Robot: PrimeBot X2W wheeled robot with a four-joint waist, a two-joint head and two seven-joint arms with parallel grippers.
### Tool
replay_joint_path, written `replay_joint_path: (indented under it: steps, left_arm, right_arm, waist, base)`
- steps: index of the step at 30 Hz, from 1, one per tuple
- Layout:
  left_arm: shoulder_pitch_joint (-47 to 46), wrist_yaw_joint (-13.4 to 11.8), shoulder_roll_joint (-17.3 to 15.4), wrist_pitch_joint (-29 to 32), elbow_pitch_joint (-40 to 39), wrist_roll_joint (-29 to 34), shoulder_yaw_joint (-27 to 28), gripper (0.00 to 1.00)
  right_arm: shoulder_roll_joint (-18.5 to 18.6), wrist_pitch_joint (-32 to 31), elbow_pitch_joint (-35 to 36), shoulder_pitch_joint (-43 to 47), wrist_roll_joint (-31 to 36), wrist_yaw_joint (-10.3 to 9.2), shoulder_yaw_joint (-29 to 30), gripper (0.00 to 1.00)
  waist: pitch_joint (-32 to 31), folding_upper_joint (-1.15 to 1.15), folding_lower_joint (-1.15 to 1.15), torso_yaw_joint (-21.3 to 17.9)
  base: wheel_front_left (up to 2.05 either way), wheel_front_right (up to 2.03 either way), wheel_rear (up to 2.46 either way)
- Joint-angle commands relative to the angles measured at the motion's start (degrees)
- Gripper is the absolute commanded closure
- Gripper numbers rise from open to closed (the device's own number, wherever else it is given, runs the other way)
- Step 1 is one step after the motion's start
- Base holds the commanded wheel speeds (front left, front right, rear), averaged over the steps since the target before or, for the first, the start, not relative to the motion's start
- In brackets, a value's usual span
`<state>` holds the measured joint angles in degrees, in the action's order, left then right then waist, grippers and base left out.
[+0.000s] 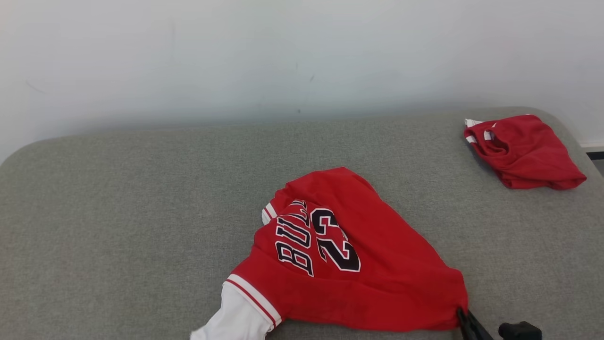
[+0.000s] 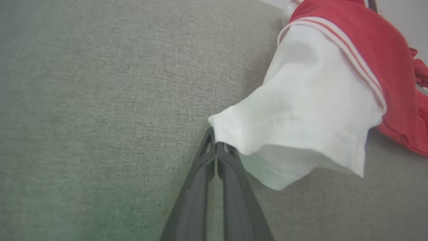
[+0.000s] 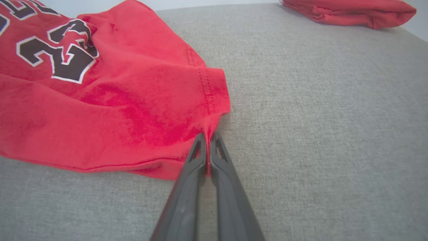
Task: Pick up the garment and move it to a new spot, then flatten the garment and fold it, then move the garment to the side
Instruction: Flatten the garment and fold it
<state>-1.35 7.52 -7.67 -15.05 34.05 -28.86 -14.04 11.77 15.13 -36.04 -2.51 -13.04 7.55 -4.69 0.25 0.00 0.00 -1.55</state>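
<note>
Head camera looks forward and down from high over the grey padded surface (image 1: pixel 118 212) to the white wall (image 1: pixel 236 56), jersey (image 1: pixel 377 264) mid-frame. Both wrist cameras sit low, very close: left faces the jersey's white sleeve (image 2: pixel 301 110), right its red hem (image 3: pixel 214 93). Head and right wrist views share the folded red garment (image 1: pixel 524 151) at the far corner.

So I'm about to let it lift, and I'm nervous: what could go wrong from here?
1. The left gripper pinches just the tip of the white sleeve; it may slip out on lifting.
2. The right gripper holds a small tuck of the hem, likewise slight.
3. The jersey lies bunched, so it may stay creased.
</note>
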Motion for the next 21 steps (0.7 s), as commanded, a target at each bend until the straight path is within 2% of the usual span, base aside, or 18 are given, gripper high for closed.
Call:
replay_joint_path:
  steps: [1,8,12,16,18,21]
  left_arm:
    - [1.41,-0.08,-0.05,-0.16,-3.33,0.41,1.96,1.0]
    - [6.01,-0.1,-0.63,-0.16,-16.15,6.46,7.39,1.0]
    - [3.15,-0.1,-2.55,-0.17,-21.39,8.42,8.2,1.0]
    - [-4.66,-0.1,-7.09,2.2,-24.98,8.82,6.84,1.0]
    - [-10.49,-0.1,-9.17,4.33,-26.57,6.96,5.94,1.0]
    - [-21.24,-0.11,-14.22,8.33,-28.15,5.72,3.26,1.0]
  right_arm:
    - [0.22,-0.01,2.83,1.81,-0.8,-0.17,0.41,1.0]
    - [1.32,-0.01,15.49,5.64,-2.14,-0.16,1.59,1.0]
    - [1.82,-0.39,20.2,1.94,-4.44,-0.17,-0.55,1.0]
    - [2.62,-2.97,22.56,-5.73,-9.75,-0.16,-3.14,1.0]
    - [3.5,-4.25,23.04,-11.14,-11.42,-0.16,-4.53,1.0]
    - [3.75,-6.72,22.38,-20.87,-15.63,-0.16,-4.91,1.0]
  waist:
    - [-0.14,0.0,0.0,0.24]
    - [0.02,0.0,0.0,0.2]
    - [1.09,0.0,0.0,-0.47]
    - [3.37,0.0,0.0,-0.99]
    - [5.24,0.0,0.0,-1.13]
    - [9.16,0.0,0.0,-1.17]
  base:
    - [0.0,0.0,0.0]
    - [0.0,0.0,0.0]
    - [0.0,0.0,0.0]
    - [0.0,0.0,0.0]
    - [0.0,0.0,0.0]
    - [0.0,0.0,0.0]
